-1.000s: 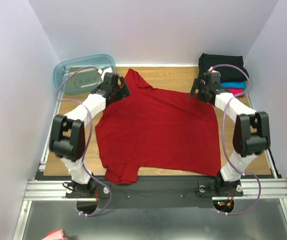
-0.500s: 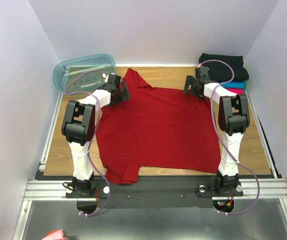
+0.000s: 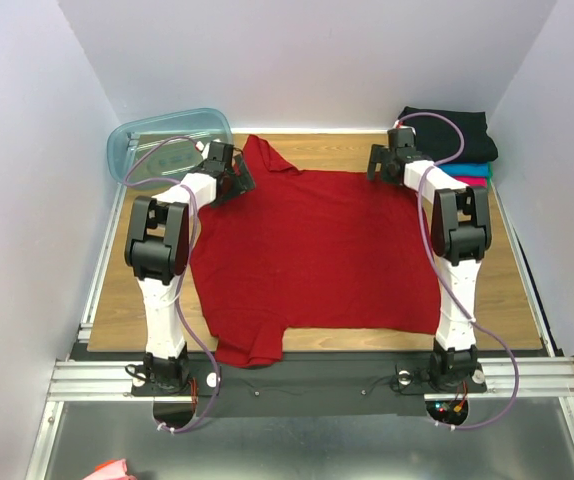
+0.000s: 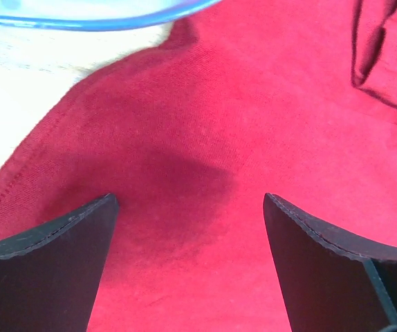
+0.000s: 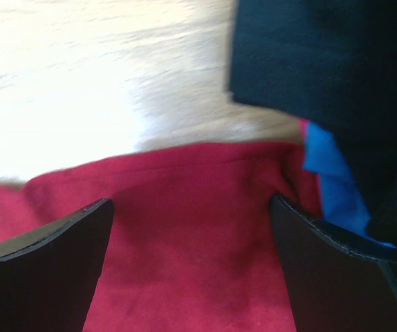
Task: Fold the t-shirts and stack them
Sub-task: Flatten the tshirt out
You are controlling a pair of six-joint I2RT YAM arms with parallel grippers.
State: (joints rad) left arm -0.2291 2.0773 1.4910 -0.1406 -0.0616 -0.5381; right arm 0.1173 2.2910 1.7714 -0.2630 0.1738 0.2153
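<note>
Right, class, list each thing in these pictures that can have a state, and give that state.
red t-shirt: spread flat, unfolded.
black t-shirt: folded, top of the stack.
teal blue t-shirt: folded, under the black t-shirt.
magenta pink t-shirt: stacked, lowest visible.
left gripper: open, over the red t-shirt.
right gripper: open, over the red t-shirt's corner.

A spread t-shirt (image 3: 317,260) is lying flat across the middle of the table (image 3: 512,295). At ten o'clock a plastic tub (image 3: 167,135) is sitting just beside its sleeve. At two o'clock a stack of folded t-shirts (image 3: 452,135) is resting beside its far corner. The left gripper (image 3: 229,178) is hovering over the shirt at eleven o'clock, the right gripper (image 3: 380,166) at one.
</note>
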